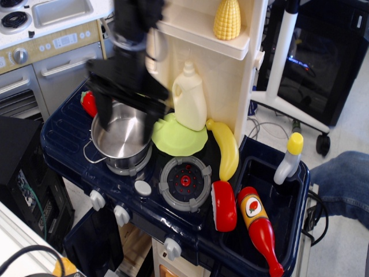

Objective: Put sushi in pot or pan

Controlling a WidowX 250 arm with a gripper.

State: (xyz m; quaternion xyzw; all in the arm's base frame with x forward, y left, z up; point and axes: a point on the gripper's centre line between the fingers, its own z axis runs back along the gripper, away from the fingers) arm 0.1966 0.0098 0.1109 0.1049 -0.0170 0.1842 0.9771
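The sushi, a glossy red oblong toy with a white edge, lies on the dark blue toy stove top at the front right, beside the sink. The shiny steel pot stands on the left burner and looks empty. My gripper is blurred by motion and hangs over the pot, its two dark fingers spread apart with nothing between them. It is well to the left of the sushi.
A ketchup bottle lies in the sink next to the sushi. A banana, green plate, white jug, grey burner and red pepper surround the pot. Cream shelving with corn rises behind.
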